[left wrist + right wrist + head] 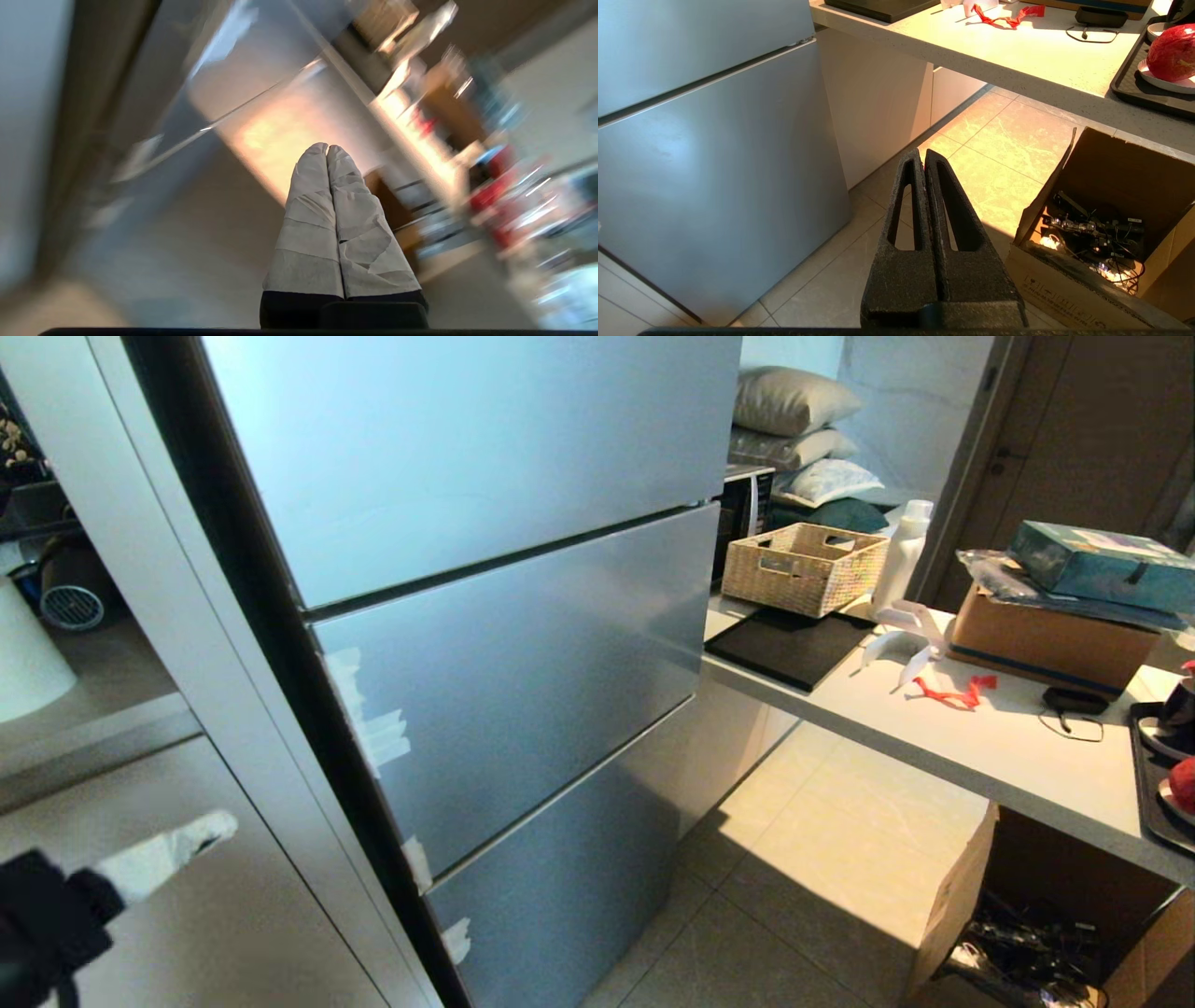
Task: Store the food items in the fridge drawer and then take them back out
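Observation:
The silver-blue fridge (513, 663) stands with all its fronts shut, so the fridge drawer is hidden. One red roundish food item (1172, 52) lies on a white plate in a black tray (1127, 79) at the counter's right end; it shows at the edge of the head view (1184, 784). My left gripper (224, 823), wrapped in white tape, is low on the left before the grey cabinet, shut and empty (327, 147). My right gripper (923, 151) is shut on nothing, hanging over the floor tiles beside the fridge (714, 163).
A counter (980, 747) runs right of the fridge with a woven basket (803, 567), a white bottle (906, 555), a red ribbon scrap (952, 693) and a cardboard box (1046, 635). An open box of cables (1101, 233) sits on the floor under it.

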